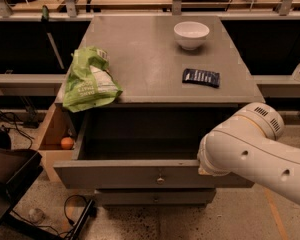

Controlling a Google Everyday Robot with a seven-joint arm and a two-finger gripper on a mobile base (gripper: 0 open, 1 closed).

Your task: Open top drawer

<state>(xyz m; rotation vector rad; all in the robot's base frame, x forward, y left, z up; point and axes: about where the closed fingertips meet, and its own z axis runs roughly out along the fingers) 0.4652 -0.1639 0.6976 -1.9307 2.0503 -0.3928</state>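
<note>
The top drawer of the grey cabinet stands pulled out toward me. Its grey front panel has a small round metal knob at its centre, and its plain grey interior shows nothing inside. My white arm reaches in from the lower right, and its rounded end lies against the right part of the drawer's front rim. My gripper is hidden behind that arm, somewhere by the drawer's front right corner.
On the cabinet top lie a green chip bag, a white bowl and a dark blue packet. A light wooden box drawer at the left holds an orange ball. A shorter drawer front sits below. Cables lie on the floor at the left.
</note>
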